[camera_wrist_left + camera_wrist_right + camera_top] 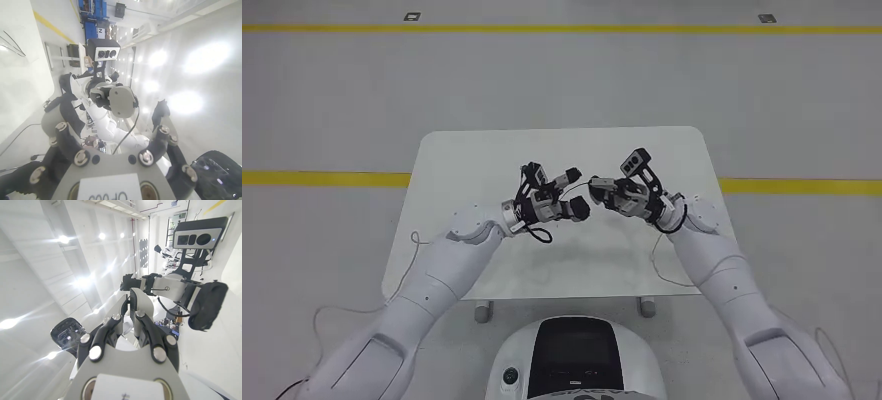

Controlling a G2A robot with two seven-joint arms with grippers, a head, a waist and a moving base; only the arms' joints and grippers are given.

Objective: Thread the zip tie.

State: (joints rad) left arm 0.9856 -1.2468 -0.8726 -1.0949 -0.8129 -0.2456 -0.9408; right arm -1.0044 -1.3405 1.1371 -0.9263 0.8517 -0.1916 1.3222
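Both grippers hang close together above the middle of the white table [662, 150]. My left gripper [576, 192] is open; in its wrist view the two dark fingers [65, 108] stand far apart. Facing it a short way off is my right gripper [598, 186], whose grey side plate shows in the left wrist view [119, 102]. In the right wrist view the right gripper [129, 303] has its fingers drawn together, leaving a thin slit. A fine line [583, 184] runs between the two grippers in the top view, possibly the zip tie. I cannot make it out in either wrist view.
The tabletop around and under the grippers is bare white. Its front edge [542, 297] runs close to the robot. A yellow floor line [322, 178] passes behind the table on both sides.
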